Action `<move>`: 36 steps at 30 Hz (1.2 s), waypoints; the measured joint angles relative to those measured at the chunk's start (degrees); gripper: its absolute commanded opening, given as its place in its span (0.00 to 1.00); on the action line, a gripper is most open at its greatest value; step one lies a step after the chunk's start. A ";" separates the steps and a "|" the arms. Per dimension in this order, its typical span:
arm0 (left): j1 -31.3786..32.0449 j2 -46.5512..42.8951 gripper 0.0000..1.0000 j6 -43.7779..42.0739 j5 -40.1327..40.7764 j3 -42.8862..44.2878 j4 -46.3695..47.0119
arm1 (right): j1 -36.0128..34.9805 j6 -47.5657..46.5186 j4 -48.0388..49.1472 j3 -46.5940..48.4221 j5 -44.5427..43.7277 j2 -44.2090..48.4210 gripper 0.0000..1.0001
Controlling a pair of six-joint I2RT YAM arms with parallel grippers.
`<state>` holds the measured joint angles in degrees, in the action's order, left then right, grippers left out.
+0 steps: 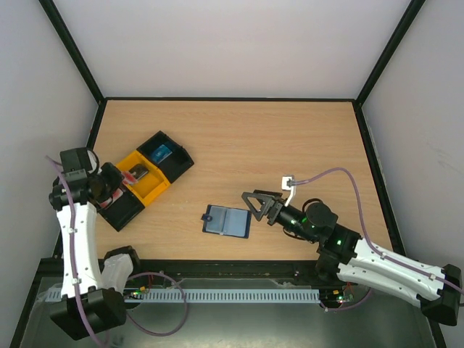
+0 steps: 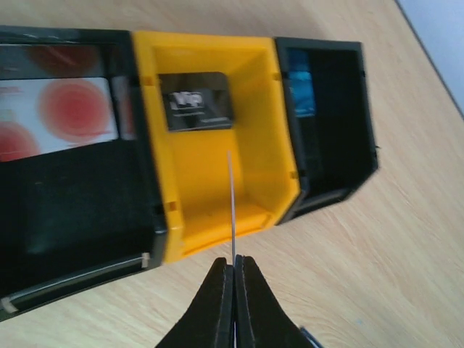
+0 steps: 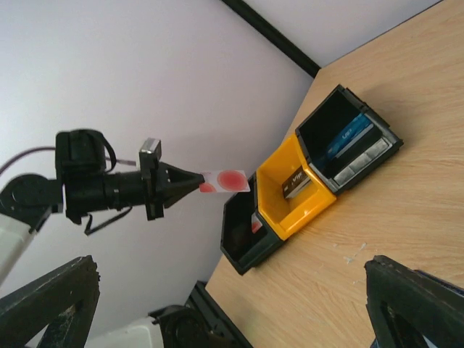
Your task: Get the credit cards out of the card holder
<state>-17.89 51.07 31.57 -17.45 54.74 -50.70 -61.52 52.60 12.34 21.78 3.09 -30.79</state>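
The navy card holder [image 1: 227,222] lies open on the table, just left of my right gripper [image 1: 251,204], which is open and empty; its fingers [image 3: 51,304] frame the right wrist view. My left gripper [image 1: 116,183] is shut on a white card with pinkish-red circles [image 3: 226,180], held in the air over the yellow tray. In the left wrist view the card shows edge-on [image 2: 233,203] beyond the closed fingertips [image 2: 233,262]. A like card [image 2: 58,116] lies in the near black tray.
Three joined trays stand at the left: black [image 1: 119,206], yellow [image 1: 148,181] holding a black VIP card [image 2: 199,101], and black [image 1: 167,154] holding a blue card [image 2: 301,90]. Black frame rails edge the table.
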 measured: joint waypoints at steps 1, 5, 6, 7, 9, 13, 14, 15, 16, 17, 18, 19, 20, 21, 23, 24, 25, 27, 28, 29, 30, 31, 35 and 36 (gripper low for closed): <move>-0.46 0.02 0.03 -0.07 0.94 0.13 -0.68 | 0.00 -0.48 -0.33 0.42 0.76 -0.55 0.97; -3.08 0.37 0.03 -0.59 5.75 1.57 -2.60 | 0.00 -2.10 -1.44 1.92 3.48 -2.23 0.97; -4.02 0.48 0.03 -0.81 6.67 1.57 -2.56 | 0.02 -2.45 -1.75 2.19 4.11 -2.45 0.98; -4.98 0.72 0.03 -1.11 7.45 1.57 -2.69 | 0.07 -2.75 -1.99 2.43 4.68 -2.56 0.98; -7.06 1.38 0.03 -1.90 8.09 1.46 -2.62 | 0.26 -3.39 -3.08 3.10 5.77 -2.64 0.98; -13.49 3.80 0.03 -4.31 7.34 0.55 -2.29 | 0.44 -4.28 -4.42 4.33 7.10 -2.62 0.98; -14.71 4.50 0.03 -4.87 7.15 0.39 -2.29 | 0.46 -4.48 -4.74 4.59 7.32 -2.51 0.98; -15.63 5.20 0.03 -5.40 6.93 0.35 -2.21 | 0.50 -4.66 -5.01 4.79 7.43 -2.36 0.98; -16.13 5.81 0.03 -5.86 6.47 0.28 -1.84 | 0.50 -4.83 -5.33 4.85 7.50 -2.10 0.97; -16.26 6.32 0.03 -6.27 5.77 0.13 -1.22 | 0.52 -4.94 -5.70 4.85 7.52 -1.79 0.98; -16.33 6.82 0.03 -6.75 4.85 -0.15 -0.52 | 0.55 -5.05 -6.10 4.85 7.52 -1.57 0.98; -16.44 7.37 0.03 -7.13 3.85 -0.59 0.22 | 0.57 -5.11 -6.45 4.85 7.52 -1.38 0.98; -16.48 7.96 0.03 -7.45 2.78 -1.18 0.98 | 0.63 -5.22 -6.75 4.85 7.50 -1.20 0.98; -16.48 8.55 0.03 -7.85 1.73 -1.97 1.90 | 0.68 -5.27 -6.99 4.85 7.50 -1.05 0.97; -16.50 9.64 0.03 -8.33 0.44 -3.43 3.19 | 0.72 -5.33 -7.26 4.85 7.50 -0.81 0.98; -16.52 10.10 0.03 -8.48 0.20 -3.89 3.63 | 0.76 -5.44 -7.43 4.85 7.48 -0.68 0.98; -16.52 10.60 0.03 -8.66 0.02 -4.39 4.22 | 0.79 -5.51 -7.58 4.85 7.43 -0.50 0.98; -16.52 11.52 0.03 -8.68 -0.20 -5.07 5.44 | 0.81 -5.66 -7.89 4.85 7.26 -0.15 0.98; -16.52 12.09 0.03 -8.68 -0.48 -5.22 6.08 | 0.81 -5.70 -7.96 4.85 7.17 0.02 0.98; -16.52 12.68 0.03 -8.70 -0.66 -5.25 6.73 | 0.81 -5.75 -8.09 4.92 7.04 0.15 0.98; -16.52 13.42 0.03 -8.70 -0.87 -5.25 7.61 | 0.81 -5.81 -8.24 5.05 6.93 0.22 0.98; -16.52 14.16 0.03 -8.70 -1.05 -5.25 8.44 | 0.81 -5.90 -8.28 5.14 6.80 0.26 0.98; -16.52 17.11 0.03 -9.01 -1.29 -5.25 11.26 | 0.81 -6.01 -8.96 5.70 5.92 0.37 0.98; -16.52 17.59 0.03 -9.14 -1.09 -5.27 11.69 | 0.81 -6.03 -9.11 5.77 5.75 0.44 0.98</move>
<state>-34.41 68.66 22.44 -18.55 49.47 -39.00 -60.71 46.57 3.22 27.55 8.84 -30.35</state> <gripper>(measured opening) 0.030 0.977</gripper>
